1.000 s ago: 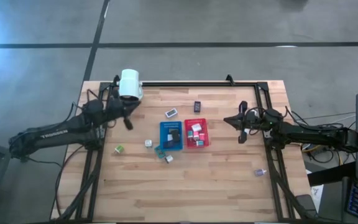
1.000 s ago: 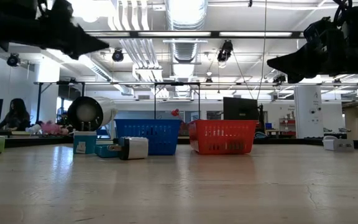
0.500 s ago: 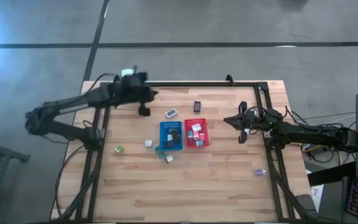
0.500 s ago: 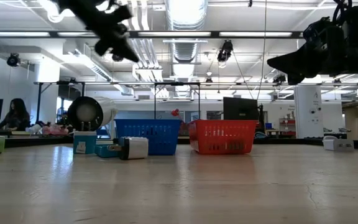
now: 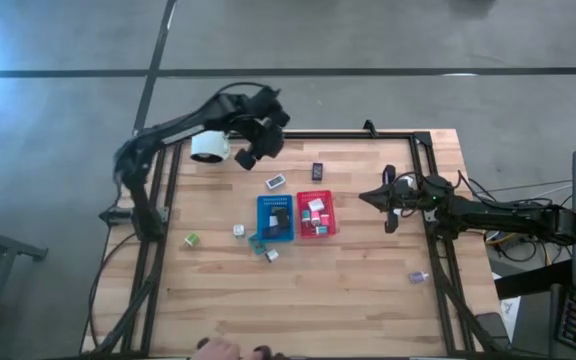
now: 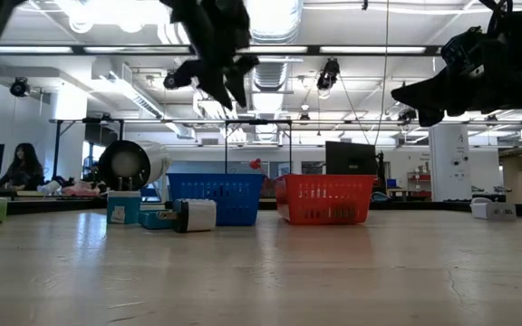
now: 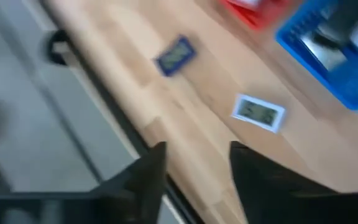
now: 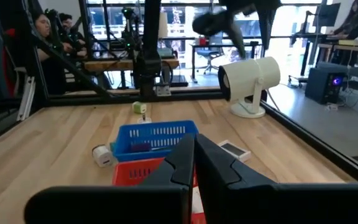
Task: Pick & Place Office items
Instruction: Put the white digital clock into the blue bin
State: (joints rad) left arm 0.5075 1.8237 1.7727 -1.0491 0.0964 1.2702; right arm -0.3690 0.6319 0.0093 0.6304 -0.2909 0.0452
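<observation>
**Left gripper parted and empty above the bench's far edge**

The left gripper (image 5: 251,152) hangs in the air over the far edge of the bench (image 5: 368,290), toward its far-left corner, just beside the white lamp (image 5: 211,147). Its fingers (image 7: 146,176) stand apart with bare wood between them and nothing in them. Past them, on the bench, lie a white item (image 7: 258,112) and a dark blue item (image 7: 175,55), each flat on the wood and apart from the other.

The blue tray (image 5: 263,205) and the red tray (image 5: 329,210) sit side by side at the bench's middle, touching or nearly so. Both hold several small items; which is which cannot be told. Against the blue tray's near-left corner sits a teal item (image 5: 256,241), with a white one (image 5: 271,255) just nearer the front edge. Another white block (image 5: 238,230) lies left of that tray, and a green item (image 5: 192,240) farther toward the left edge. One small item (image 5: 418,277) lies alone near the right edge.

The right gripper (image 5: 389,200) waits clenched and empty above the bench near its right edge, level with the trays.
</observation>
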